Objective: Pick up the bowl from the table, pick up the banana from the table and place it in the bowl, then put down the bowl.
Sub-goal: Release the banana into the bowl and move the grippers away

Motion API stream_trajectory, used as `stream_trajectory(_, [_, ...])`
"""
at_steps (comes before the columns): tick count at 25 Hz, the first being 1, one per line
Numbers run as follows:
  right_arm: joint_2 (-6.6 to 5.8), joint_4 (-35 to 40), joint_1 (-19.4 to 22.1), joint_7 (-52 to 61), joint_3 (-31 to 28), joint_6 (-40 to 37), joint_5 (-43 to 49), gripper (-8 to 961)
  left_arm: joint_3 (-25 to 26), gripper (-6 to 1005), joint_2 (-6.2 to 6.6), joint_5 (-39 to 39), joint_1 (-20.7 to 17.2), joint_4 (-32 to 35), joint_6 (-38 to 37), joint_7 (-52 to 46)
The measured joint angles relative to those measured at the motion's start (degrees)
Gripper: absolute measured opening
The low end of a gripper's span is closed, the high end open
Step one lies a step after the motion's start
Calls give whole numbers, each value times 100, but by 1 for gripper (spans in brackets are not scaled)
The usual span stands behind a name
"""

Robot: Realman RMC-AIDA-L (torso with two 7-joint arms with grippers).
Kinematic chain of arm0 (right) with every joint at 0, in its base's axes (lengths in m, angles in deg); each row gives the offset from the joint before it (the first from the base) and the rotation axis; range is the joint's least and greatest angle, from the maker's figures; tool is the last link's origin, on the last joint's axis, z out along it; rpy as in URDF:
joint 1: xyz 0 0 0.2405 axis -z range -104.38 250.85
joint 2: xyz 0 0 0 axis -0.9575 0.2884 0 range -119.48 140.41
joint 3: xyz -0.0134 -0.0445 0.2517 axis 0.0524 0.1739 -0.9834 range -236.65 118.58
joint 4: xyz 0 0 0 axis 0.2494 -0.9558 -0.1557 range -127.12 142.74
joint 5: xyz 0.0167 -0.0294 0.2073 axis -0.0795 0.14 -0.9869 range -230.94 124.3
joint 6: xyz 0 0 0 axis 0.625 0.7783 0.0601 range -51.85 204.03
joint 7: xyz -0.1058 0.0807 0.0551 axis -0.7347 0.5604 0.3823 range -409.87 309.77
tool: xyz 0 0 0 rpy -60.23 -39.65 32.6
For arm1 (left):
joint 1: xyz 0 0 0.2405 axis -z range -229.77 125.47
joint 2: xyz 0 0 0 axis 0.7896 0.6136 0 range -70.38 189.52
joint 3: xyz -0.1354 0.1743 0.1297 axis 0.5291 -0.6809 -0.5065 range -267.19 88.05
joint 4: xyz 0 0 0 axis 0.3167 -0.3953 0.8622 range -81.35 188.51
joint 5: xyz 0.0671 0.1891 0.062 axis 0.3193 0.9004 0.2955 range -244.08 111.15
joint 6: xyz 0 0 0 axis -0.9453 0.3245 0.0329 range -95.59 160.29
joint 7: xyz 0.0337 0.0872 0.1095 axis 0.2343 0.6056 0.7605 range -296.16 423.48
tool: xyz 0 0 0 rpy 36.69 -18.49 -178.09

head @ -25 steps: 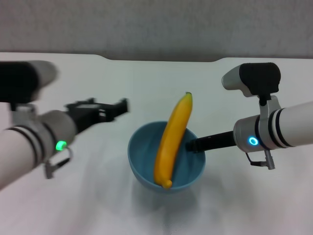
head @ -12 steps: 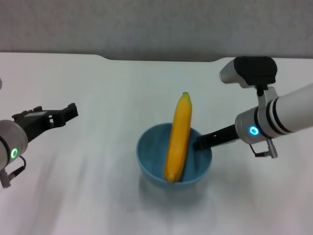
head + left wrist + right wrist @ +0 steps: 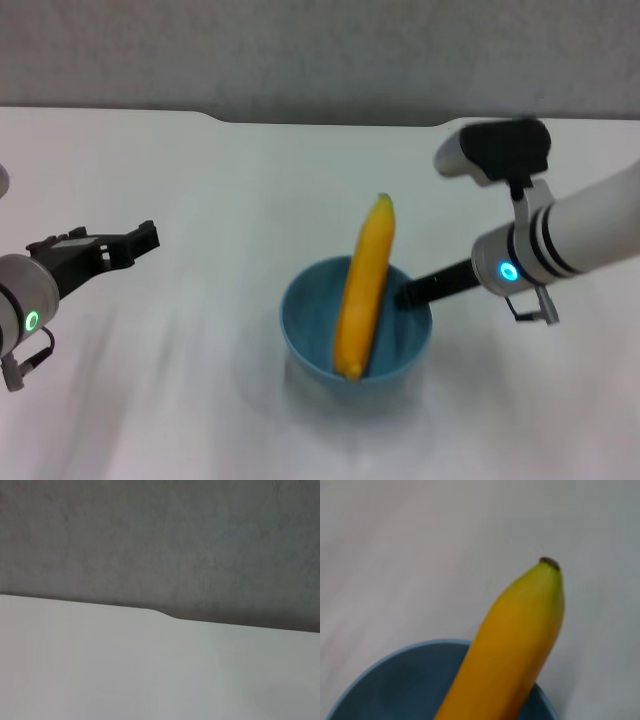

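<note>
You have the bowl (image 3: 356,325) near the middle of the table (image 3: 230,190), and the banana (image 3: 363,287) stands in it at a steep lean: its lower end sits inside against the near wall, its body crosses the far rim, and the greenish stem tip pokes up well above the bowl. In the right wrist view that tip shows dark against the white surface, with the blue rim curving below it.

Your right gripper (image 3: 408,294) is at the bowl's right rim, its dark fingers closed on the edge. Your left gripper (image 3: 128,243) hangs out to the left, well apart from the bowl, with its fingers spread and nothing between them.

The table is plain white and smooth, with a shallow notch in its far edge. Behind it is a mottled grey wall (image 3: 165,545).
</note>
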Motion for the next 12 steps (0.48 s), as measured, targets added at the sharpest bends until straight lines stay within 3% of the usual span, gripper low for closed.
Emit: stream_trajectory(12, [-25,-49,292,-11,148,-81,-224,49,8,881,2,-17,-26,156,78,-23])
